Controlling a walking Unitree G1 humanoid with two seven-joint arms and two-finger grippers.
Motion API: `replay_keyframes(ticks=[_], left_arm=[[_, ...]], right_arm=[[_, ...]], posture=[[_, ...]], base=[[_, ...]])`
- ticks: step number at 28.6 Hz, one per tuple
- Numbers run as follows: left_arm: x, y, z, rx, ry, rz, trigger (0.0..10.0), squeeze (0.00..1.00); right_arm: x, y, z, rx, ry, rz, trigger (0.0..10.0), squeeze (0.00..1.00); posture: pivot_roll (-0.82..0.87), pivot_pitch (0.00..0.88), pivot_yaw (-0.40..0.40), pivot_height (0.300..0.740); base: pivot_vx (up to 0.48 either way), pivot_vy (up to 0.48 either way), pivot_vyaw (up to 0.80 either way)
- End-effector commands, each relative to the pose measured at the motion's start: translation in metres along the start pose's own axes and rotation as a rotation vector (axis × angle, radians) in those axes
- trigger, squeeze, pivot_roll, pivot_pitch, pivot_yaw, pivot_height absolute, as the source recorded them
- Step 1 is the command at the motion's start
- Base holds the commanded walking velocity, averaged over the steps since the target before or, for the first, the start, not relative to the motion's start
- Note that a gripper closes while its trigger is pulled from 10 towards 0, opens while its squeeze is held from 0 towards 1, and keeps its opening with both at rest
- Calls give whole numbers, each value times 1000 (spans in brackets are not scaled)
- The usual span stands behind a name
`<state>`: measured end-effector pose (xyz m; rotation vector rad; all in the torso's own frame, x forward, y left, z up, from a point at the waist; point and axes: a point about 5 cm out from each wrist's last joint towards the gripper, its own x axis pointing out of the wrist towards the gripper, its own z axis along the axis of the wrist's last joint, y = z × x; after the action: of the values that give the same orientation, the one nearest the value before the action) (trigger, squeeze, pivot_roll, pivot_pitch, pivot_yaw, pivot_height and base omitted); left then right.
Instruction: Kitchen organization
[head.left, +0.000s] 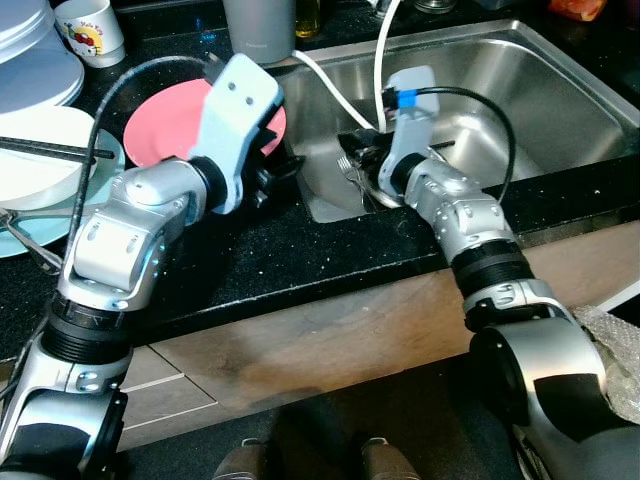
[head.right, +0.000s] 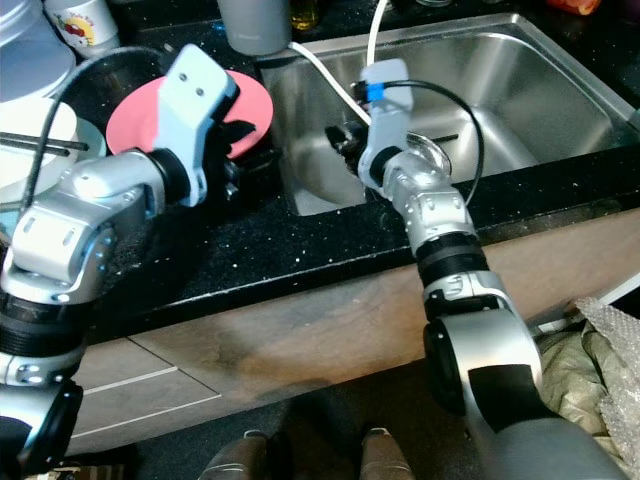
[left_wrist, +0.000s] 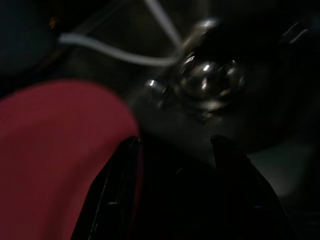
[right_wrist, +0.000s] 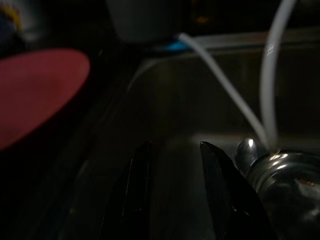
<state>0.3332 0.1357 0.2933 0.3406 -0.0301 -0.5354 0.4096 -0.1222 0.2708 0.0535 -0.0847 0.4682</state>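
Note:
A pink plate (head.left: 165, 120) lies flat on the black counter (head.left: 300, 250), just left of the steel sink (head.left: 560, 100). My left gripper (head.left: 283, 165) hovers low at the plate's right edge, by the sink's rim. In the left wrist view its fingers (left_wrist: 122, 165) stand apart, one beside the plate (left_wrist: 55, 160), so it is open. My right gripper (head.left: 362, 150) reaches into the sink's left part above metal cutlery (head.left: 355, 178) and a shiny round metal piece (right_wrist: 285, 175). Its fingers (right_wrist: 212, 170) are open with nothing between them.
Two white hoses (head.left: 330, 85) run down into the sink. A grey container (head.left: 258, 25) and a printed mug (head.left: 90, 30) stand at the back. Stacked white plates (head.left: 35, 60) and a white bowl with chopsticks (head.left: 40, 155) sit at the far left. The counter drops off at its front edge.

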Motion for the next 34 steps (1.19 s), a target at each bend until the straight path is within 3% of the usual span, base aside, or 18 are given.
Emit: replay_keyframes(ticks=[1,4,7,12,16,21,22,29,30,31,32,33,34], left_arm=[[-4,15,-3,-35,41,80,10000,0],[-7,27,-9,-114,76,148,10000,0],[-9,31,-11,-131,91,171,10000,0],[-13,34,-14,-23,108,177,10000,0],[-16,36,-13,-8,112,176,10000,0],[-22,48,-6,56,88,230,10000,0],[-23,49,-5,68,82,232,10000,0],[-35,57,2,114,31,157,10000,0],[-38,58,2,97,26,140,10000,0],[-38,58,2,97,26,140,10000,0],[-40,58,1,85,25,131,10000,0],[-42,57,0,58,20,125,10000,0],[-44,56,-1,45,9,115,10000,0]], right_arm=[[-2,1,5,10,-31,1,10000,0],[-5,3,8,17,-57,7,10000,0],[-6,5,9,27,-69,15,10000,0],[-8,9,10,50,-82,24,10000,0],[-9,11,9,75,-76,30,10000,0],[-6,24,12,231,-79,91,10000,35],[-5,26,13,251,-81,102,10000,1000],[10,41,15,354,-29,164,10000,1000],[13,43,12,379,-3,177,10000,576],[13,43,12,379,-3,177,10000,576],[15,45,10,393,14,184,10000,353],[16,46,8,394,31,189,10000,0],[18,48,6,395,47,200,10000,0]], posture=[[48,194,33,740],[48,195,32,740],[47,195,33,740],[45,197,33,740],[46,199,32,740],[45,200,31,740],[44,200,31,740],[43,205,18,740],[44,205,14,740],[44,205,14,740],[44,205,14,740],[44,206,11,740],[42,208,7,740]], base=[[0,0,0],[0,0,0],[0,0,0],[0,0,0],[0,0,0],[0,0,0],[0,0,0],[0,0,0],[0,0,0],[0,0,0],[0,0,0],[0,0,0],[0,0,0]])
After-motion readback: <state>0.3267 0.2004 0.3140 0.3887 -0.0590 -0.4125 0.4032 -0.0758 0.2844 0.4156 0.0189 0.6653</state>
